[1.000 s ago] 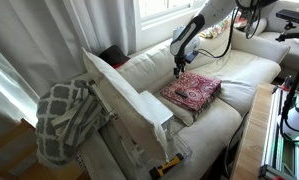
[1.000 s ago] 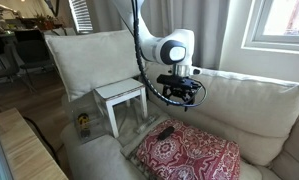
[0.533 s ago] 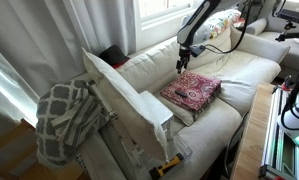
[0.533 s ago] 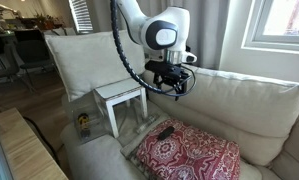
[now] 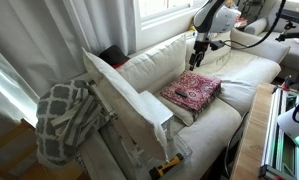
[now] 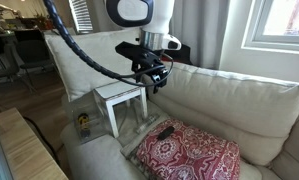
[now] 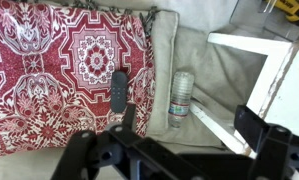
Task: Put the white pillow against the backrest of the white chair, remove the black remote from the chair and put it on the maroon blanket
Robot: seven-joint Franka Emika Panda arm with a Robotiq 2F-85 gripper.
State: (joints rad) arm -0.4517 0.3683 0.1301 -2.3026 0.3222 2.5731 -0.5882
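Wrist view looks straight down: the slim black rectangular remote (image 7: 120,87) lies flat on the folded maroon patterned blanket (image 7: 49,90), mid-seat toward the backrest of the bench (image 5: 244,70), the wide cream-white upholstered chair. The hand (image 7: 174,160) is released and empty, and over the last second it has climbed up and away from the cloth while the remote stays put. That reads as the remote step done. The big square off-white fabric pillow (image 5: 124,100) stands upright at the bench's end; backrest contact is unclear.
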